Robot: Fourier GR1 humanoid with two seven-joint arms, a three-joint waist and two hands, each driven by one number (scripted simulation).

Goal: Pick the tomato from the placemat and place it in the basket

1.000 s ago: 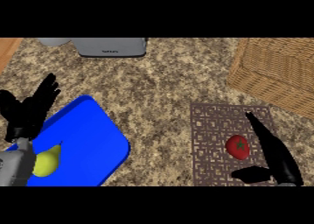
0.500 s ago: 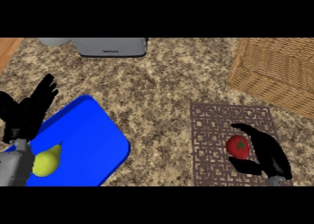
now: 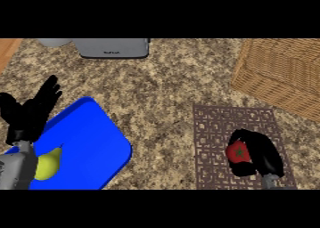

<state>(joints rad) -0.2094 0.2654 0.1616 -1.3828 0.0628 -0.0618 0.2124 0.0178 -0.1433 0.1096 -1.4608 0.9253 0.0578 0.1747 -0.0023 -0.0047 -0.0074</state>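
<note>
curling round the tomato (image 3: 238,152), the right hand (image 3: 257,153) sits on the brown patterned placemat (image 3: 218,124) at the lower right of the head view, its fingers and thumb wrapped over the red fruit so that only the tomato's left face with its green stem mark shows. whether the tomato touches the mat or is raised just off it cannot be told. the placemat lies flat on the speckled granite table (image 3: 162,80). the woven wicker basket (image 3: 287,71) stands at the upper right, beyond the far edge of the mat and apart from the hand. the left hand (image 3: 27,113) rests at the left edge with its fingers straight and pointing up, holding nothing. beside it lies a blue board (image 3: 90,144), tilted cornerwise, with a yellow-green pear (image 3: 49,163) on its lower left part, partly hidden by the grey forearm. a grey appliance (image 3: 114,47) stands at the top of the table, well apart from everything else.
</note>
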